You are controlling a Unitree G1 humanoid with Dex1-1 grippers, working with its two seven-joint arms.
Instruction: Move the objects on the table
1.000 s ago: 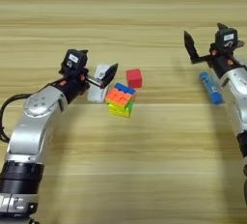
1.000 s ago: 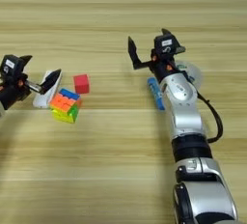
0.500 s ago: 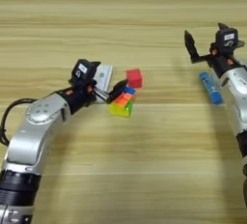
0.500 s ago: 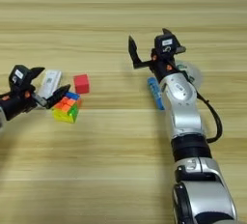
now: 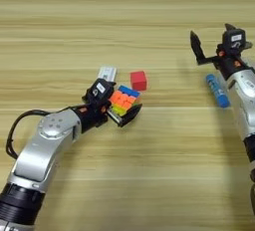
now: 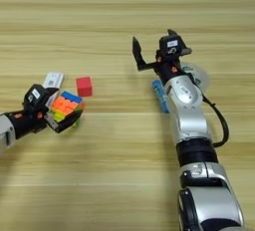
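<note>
My left gripper (image 5: 117, 109) reaches in from the lower left and is open around the multicoloured puzzle cube (image 5: 125, 100). One black finger lies along the cube's near side. The red cube (image 5: 138, 80) sits just beyond it, apart. Left of the red cube, the slim white bar (image 5: 107, 72) lies flat on the table (image 5: 74, 31). At the right, my right gripper (image 6: 153, 50) hovers open with nothing in it, above the far end of the blue-and-white marker (image 6: 160, 96). The clear tape roll (image 6: 197, 76) lies just right of that forearm.
My right arm (image 6: 191, 125) runs up the right side from the near edge, with a black cable beside it. My left forearm (image 5: 45, 150) crosses the lower left corner.
My left gripper has moved right, away from the white bar, and is now open around the puzzle cube. The white bar now lies flat. The right arm has not moved.
</note>
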